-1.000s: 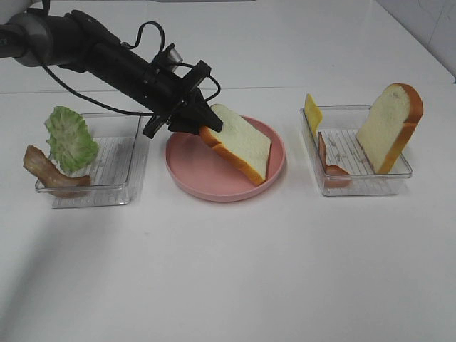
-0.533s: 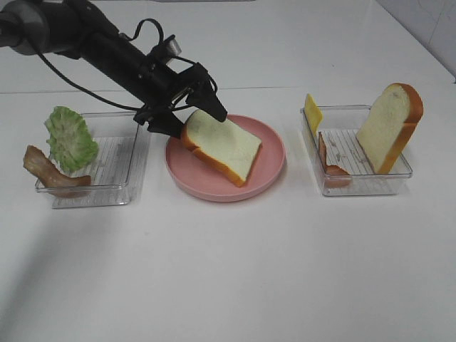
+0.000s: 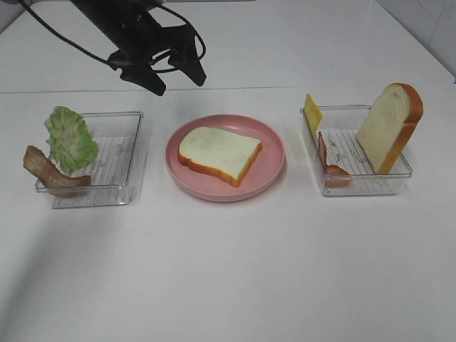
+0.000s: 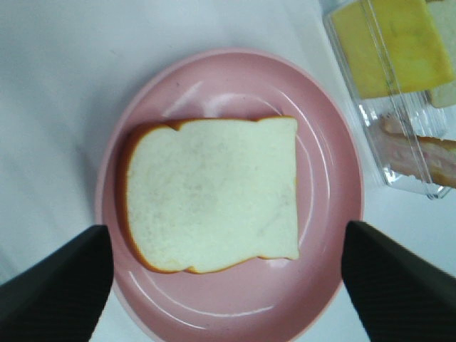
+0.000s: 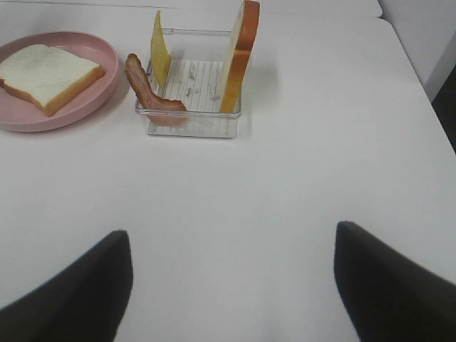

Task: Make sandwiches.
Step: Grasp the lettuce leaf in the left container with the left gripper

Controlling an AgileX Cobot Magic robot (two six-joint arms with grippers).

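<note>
One bread slice (image 3: 217, 152) lies flat on the pink plate (image 3: 267, 172); it also shows in the left wrist view (image 4: 214, 192) and the right wrist view (image 5: 48, 74). My left gripper (image 3: 177, 80) is open and empty, raised above and behind the plate. A second bread slice (image 3: 389, 127) stands in the right tray (image 3: 365, 187) with a yellow cheese slice (image 3: 312, 112) and a bacon strip (image 3: 328, 165). Lettuce (image 3: 70, 138) and bacon (image 3: 47, 171) rest at the left tray (image 3: 114, 189). My right gripper (image 5: 231, 285) is open, over bare table, out of the high view.
The white table's back edge runs behind the trays. The right tray with its bread (image 5: 239, 53), cheese (image 5: 159, 48) and bacon (image 5: 148, 89) stands ahead of my right gripper.
My left gripper let go of the bread slice, which now lies flat on the pink plate. The gripper rose and drew back to the upper left.
</note>
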